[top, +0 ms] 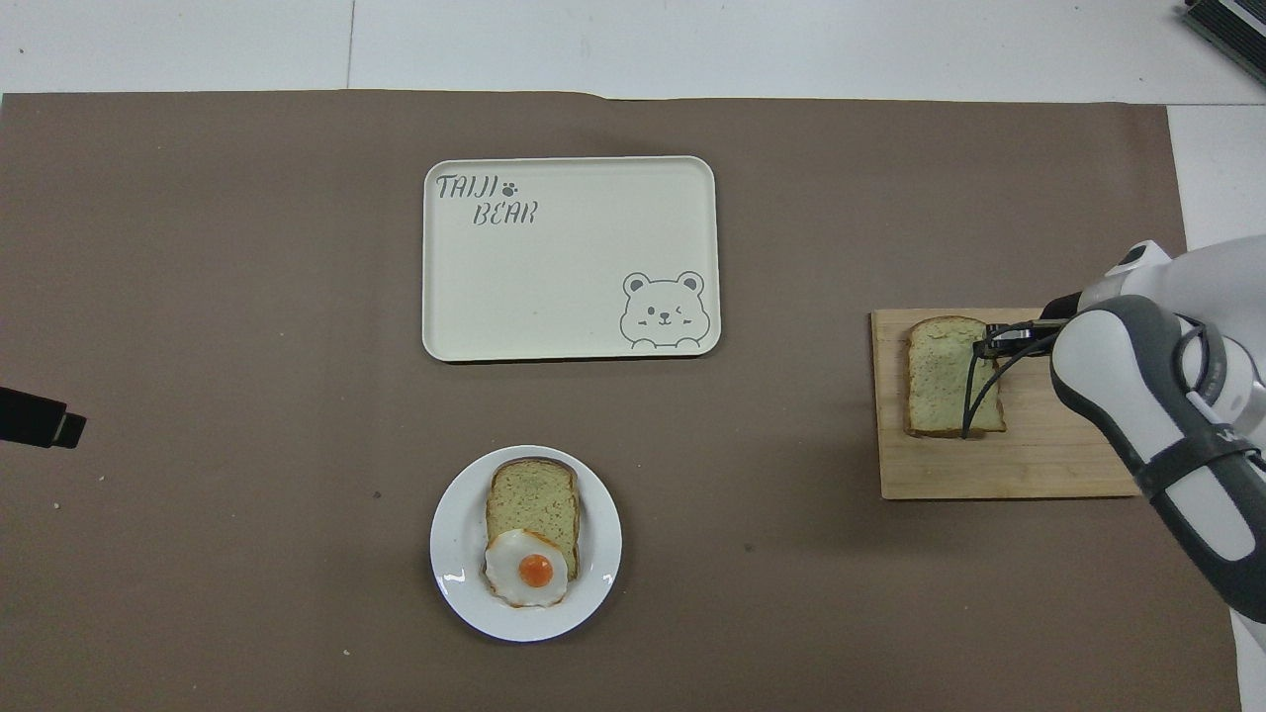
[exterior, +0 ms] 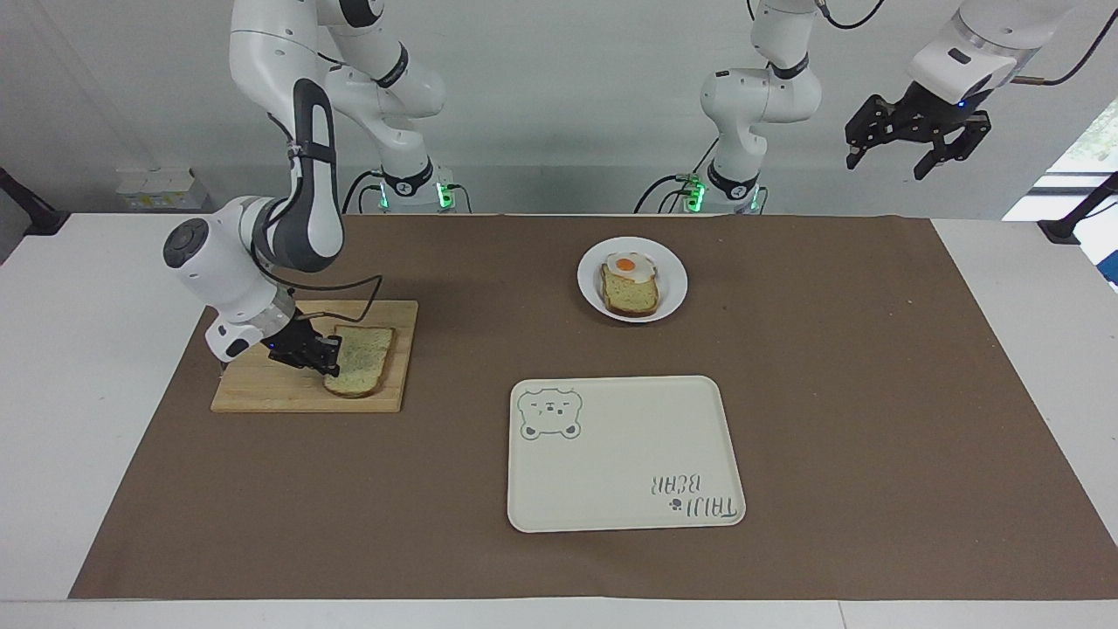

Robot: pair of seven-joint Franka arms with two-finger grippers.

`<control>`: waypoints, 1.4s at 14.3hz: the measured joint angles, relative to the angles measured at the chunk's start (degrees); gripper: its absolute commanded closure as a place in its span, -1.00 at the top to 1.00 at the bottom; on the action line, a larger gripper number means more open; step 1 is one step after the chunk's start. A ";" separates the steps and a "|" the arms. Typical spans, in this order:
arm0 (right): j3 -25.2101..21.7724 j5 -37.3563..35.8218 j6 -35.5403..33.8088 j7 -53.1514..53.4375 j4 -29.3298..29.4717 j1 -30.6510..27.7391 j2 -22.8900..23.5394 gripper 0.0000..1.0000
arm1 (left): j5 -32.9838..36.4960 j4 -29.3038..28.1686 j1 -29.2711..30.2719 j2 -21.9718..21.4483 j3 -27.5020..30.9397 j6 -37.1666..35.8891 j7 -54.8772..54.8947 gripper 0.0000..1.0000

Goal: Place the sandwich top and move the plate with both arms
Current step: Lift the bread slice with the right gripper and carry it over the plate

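The sandwich top [exterior: 365,360] is a pale, green-speckled bread slice over the wooden cutting board [exterior: 262,395] at the right arm's end of the table. My right gripper [exterior: 328,355] is shut on the edge of the slice that faces the table's end. The slice also shows in the overhead view [top: 942,381], with the right gripper [top: 987,346] at its edge. The white plate [exterior: 674,273] holds a bottom bread slice [exterior: 631,297] and a fried egg [exterior: 629,265], near the robots. My left gripper [exterior: 917,150] is open and waits high above the left arm's end.
A cream tray [exterior: 624,454] with a bear drawing lies farther from the robots than the plate. In the overhead view the tray [top: 569,257], plate [top: 601,514] and cutting board [top: 989,475] lie on a brown mat.
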 measured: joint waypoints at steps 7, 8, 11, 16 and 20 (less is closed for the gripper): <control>-0.02 -0.44 -14.94 -0.01 5.27 -0.02 -6.20 -1.00 | 0.00 0.00 0.00 0.00 0.00 0.00 0.00 1.00; 0.01 -0.44 -17.16 -0.01 5.73 -0.02 -7.01 -1.00 | 0.00 0.00 0.00 -0.01 0.00 0.00 0.00 1.00; 0.38 -0.26 -22.50 0.13 6.92 -0.01 -8.62 -1.00 | 0.00 0.00 0.00 -0.01 0.00 0.00 0.00 1.00; 0.83 2.73 -27.50 7.02 6.86 3.32 -9.09 -1.00 | 0.00 0.00 0.00 -0.01 0.00 0.00 0.00 1.00; 1.13 2.90 -27.18 15.89 6.56 10.97 -9.25 -1.00 | 0.00 -0.02 0.00 -0.02 -0.05 0.00 0.00 1.00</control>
